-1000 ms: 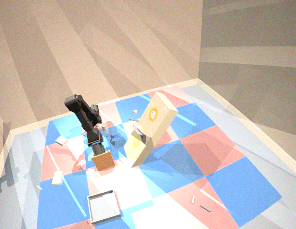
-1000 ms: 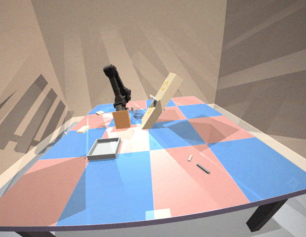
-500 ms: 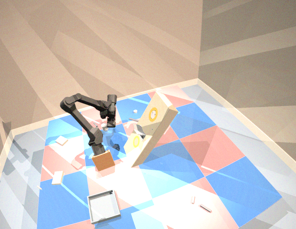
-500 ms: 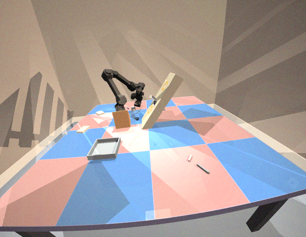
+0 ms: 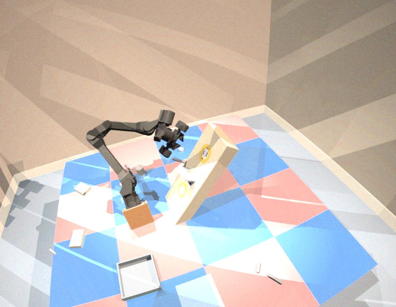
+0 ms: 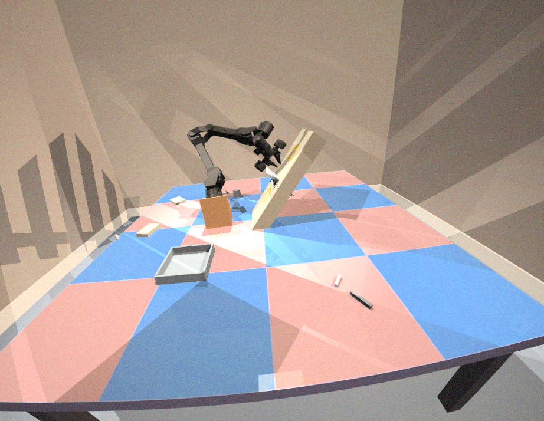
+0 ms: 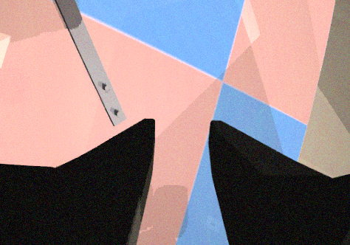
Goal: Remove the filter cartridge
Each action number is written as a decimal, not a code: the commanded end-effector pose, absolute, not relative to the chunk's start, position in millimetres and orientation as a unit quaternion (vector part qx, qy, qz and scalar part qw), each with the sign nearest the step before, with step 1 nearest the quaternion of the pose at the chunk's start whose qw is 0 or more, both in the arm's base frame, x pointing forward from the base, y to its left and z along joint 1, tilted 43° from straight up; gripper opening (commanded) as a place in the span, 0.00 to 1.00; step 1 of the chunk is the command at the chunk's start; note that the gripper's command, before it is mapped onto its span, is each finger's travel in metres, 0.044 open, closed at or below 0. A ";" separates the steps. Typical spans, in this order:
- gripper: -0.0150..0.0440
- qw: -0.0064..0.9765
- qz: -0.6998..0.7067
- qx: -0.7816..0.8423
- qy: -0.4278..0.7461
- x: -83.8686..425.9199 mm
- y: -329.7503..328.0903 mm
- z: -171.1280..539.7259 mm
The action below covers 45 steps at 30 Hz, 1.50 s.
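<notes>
The cartridge [image 5: 205, 153] shows as a grey disc with dark slots inside the upper yellow ring of the tilted cream service panel [image 5: 221, 161] [image 6: 287, 199]. It sits in the face; its depth is too small to judge. My gripper [image 5: 181, 141] [image 6: 278, 164] [image 7: 182, 130] is part open and empty, in front of the panel's upper part and left of the cartridge in the top view. The wrist view shows no cartridge or panel face. The grey tray [image 5: 138, 293] [image 6: 181, 279] stands at the front left with nothing on its floor.
A pale hood [image 5: 185, 173] [image 6: 271, 173] juts from the panel above a lower yellow ring [image 5: 179, 189]. An orange block [image 5: 138, 215] [image 6: 216, 211] stands at the arm's base. A grey bar [image 7: 92, 60] [image 5: 179, 161] lies beside the panel. A grey cylinder [image 5: 140, 170] stands behind the base.
</notes>
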<state>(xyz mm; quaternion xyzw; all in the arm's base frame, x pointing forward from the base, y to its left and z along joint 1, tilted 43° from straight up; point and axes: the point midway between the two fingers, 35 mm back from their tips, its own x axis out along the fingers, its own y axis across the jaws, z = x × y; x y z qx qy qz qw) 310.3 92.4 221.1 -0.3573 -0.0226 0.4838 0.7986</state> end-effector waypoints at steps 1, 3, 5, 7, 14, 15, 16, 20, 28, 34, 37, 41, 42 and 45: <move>0.43 0.853 0.425 -0.302 0.037 325.9 41.1 224.3; 0.43 0.881 0.386 -0.264 0.071 331.1 8.7 225.0; 0.43 0.907 0.344 -0.223 0.101 333.0 -24.3 225.5; 0.43 0.928 0.301 -0.177 0.128 331.0 -56.6 224.6; 0.43 0.955 0.209 -0.003 0.209 311.0 -123.6 199.2; 0.43 0.954 0.195 0.036 0.225 305.7 -132.9 191.9; 0.43 0.951 0.180 0.075 0.239 299.9 -141.8 184.9; 0.43 0.925 0.120 0.226 0.280 274.8 -171.7 160.5; 0.43 0.923 0.117 0.233 0.281 274.3 -172.7 158.9; 0.43 0.923 0.117 0.233 0.283 281.7 -170.5 154.0; 0.43 0.923 0.117 0.232 0.283 285.7 -169.1 151.6; 0.43 0.923 0.117 0.232 0.283 291.1 -167.1 148.4; 0.43 0.923 0.117 0.232 0.283 292.4 -166.6 147.7; 0.43 0.923 0.117 0.232 0.283 296.4 -165.0 145.5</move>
